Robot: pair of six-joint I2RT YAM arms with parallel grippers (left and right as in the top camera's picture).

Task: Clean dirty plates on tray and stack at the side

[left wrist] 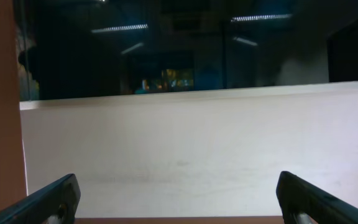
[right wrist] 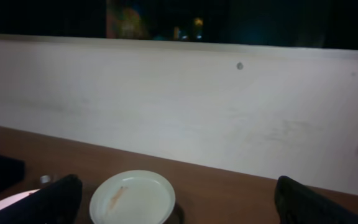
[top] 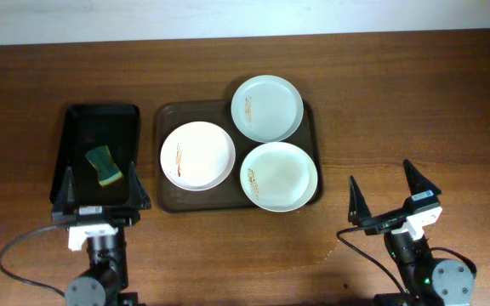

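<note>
A brown wooden table [top: 228, 255] is carrying everything here. At its near edge the two arms are standing well apart from each other. The left gripper [top: 100, 183] is hanging over the near end of a small black tray [top: 100, 119]. Its two fingers [left wrist: 48, 202] are spreading wide, with nothing between them. The right gripper [top: 381, 174] is hovering over bare table, to the right of the big brown tray [top: 168, 201] and near its front corner. Its fingers [right wrist: 316, 202] are also standing wide open and are holding nothing. A little farther, a green and yellow sponge [top: 104, 165] is lying on the black tray, close to the left fingertips in the overhead view. All three plates are sitting on the brown tray, close together, and only the rims of the right two seem to be touching. The nearest plate [top: 279, 176] is lying at the front right corner. The left plate [top: 197, 155] is lying in the left half of the tray. The far plate [top: 267, 108] is lying at the back right corner and is reaching over the far rim. Each one is showing a thin orange-brown smear. In the right wrist view one smeared plate is appearing between the fingers, but I cannot tell which one it is. Behind all this a white wall [left wrist: 197, 143] is running along the far edge of the table.
</note>
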